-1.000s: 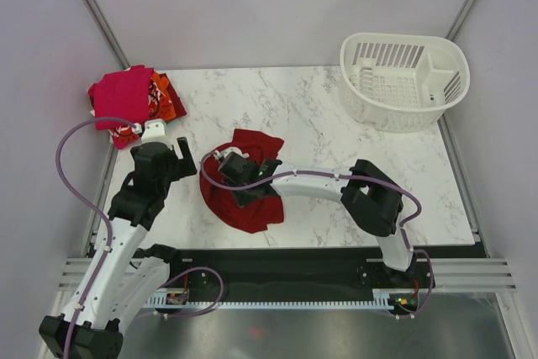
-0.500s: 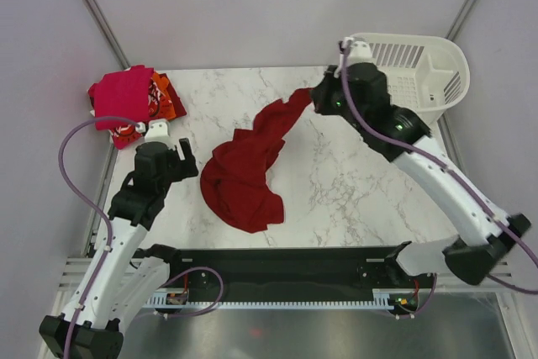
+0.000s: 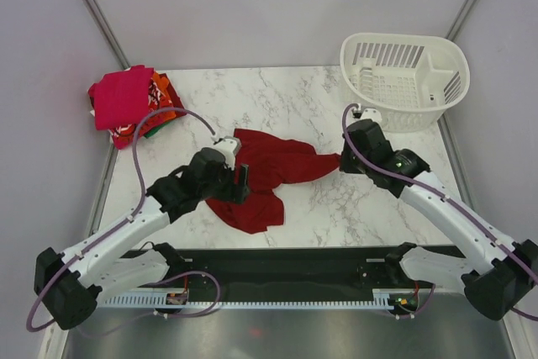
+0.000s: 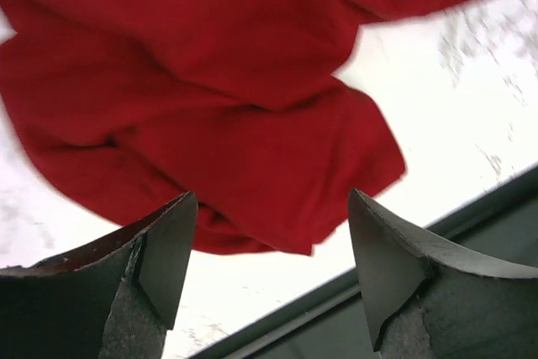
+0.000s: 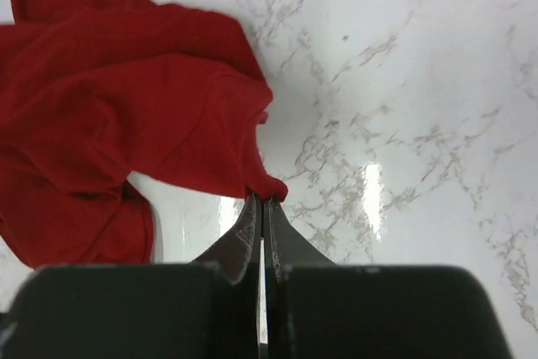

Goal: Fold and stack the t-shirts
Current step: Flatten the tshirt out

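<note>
Nearest the arms' bases, the left gripper (image 4: 271, 199) hovered low over the near-left part of the dark red t-shirt (image 3: 277, 166), its jaws standing apart with nothing between them and the cloth lying just beyond its fingertips. The shirt lay crumpled on the middle of the marble table (image 3: 336, 199), one end drawn out to the right. There the right gripper (image 5: 261, 199) was pinched shut on a small tip of its edge, well above the tabletop. The step in hand looked like spreading this shirt flat before any fold. The next move probably called for the left jaws to take an opposite edge, so the two arms could pull the cloth taut. Farther back, the pile of t-shirts (image 3: 126, 98) sat at the far-left corner, well apart, and the white basket (image 3: 403, 37) stood at the far right.
</note>
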Available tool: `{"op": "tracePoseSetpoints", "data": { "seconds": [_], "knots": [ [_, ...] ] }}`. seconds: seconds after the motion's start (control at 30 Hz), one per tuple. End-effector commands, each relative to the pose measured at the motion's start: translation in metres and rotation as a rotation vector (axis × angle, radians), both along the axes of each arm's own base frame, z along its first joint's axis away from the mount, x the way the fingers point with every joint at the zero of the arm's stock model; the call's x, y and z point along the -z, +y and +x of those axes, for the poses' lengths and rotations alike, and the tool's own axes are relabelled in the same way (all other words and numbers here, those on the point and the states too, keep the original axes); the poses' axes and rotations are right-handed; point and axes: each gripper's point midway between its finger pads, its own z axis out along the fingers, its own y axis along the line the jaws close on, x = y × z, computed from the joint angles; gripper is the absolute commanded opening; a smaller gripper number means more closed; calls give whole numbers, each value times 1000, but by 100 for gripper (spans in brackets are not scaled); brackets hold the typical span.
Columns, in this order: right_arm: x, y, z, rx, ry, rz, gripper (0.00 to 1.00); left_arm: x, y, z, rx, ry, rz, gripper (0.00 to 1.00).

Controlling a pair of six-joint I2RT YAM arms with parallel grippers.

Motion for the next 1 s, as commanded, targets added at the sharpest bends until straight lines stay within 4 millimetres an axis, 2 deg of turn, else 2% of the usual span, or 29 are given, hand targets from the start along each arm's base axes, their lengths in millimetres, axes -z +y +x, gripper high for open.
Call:
{"op": "tracePoseSetpoints", "data": {
  "seconds": [0.0,0.03,0.07,0.13,0.17,0.2,0.27,0.3,0.33,0.37,0.47,0.5,0.6,0.73,0.77,0.97],
  "knots": [
    [-34,-32,10,123,-116,30,0,0,-28,-18,2,52,-43,78],
    [-38,-41,13,137,-130,16,0,10,-32,-21,10,72,-15,78],
    [-53,-62,22,201,-164,15,0,16,-39,-30,39,84,3,78],
    [-70,-89,31,250,-197,-6,0,26,-42,-36,25,107,24,78],
    [-89,-118,41,334,-226,10,0,27,-49,-44,41,117,17,78],
    [-96,-124,45,329,-227,50,0,27,-52,-46,39,111,20,79],
    [-108,-149,55,416,-229,52,0,30,-59,-53,56,113,37,79],
    [-110,-152,58,442,-227,67,0,31,-62,-52,52,110,45,79],
    [-110,-169,61,501,-224,90,0,34,-63,-53,55,116,59,79],
    [-118,-172,64,525,-247,133,0,44,-66,-55,63,135,94,80],
    [-124,-186,68,562,-265,165,0,53,-73,-54,55,144,136,81],
    [-124,-185,69,557,-262,171,0,63,-73,-53,39,159,166,82],
    [-111,-174,72,503,-232,205,0,75,-81,-51,20,171,200,86],
    [-102,-170,69,486,-223,211,0,66,-109,-51,67,145,158,90],
    [-103,-169,70,479,-227,216,0,59,-121,-50,85,135,122,91],
    [-98,-163,74,447,-214,238,0,51,-168,-61,183,113,58,91]
  ]
}}
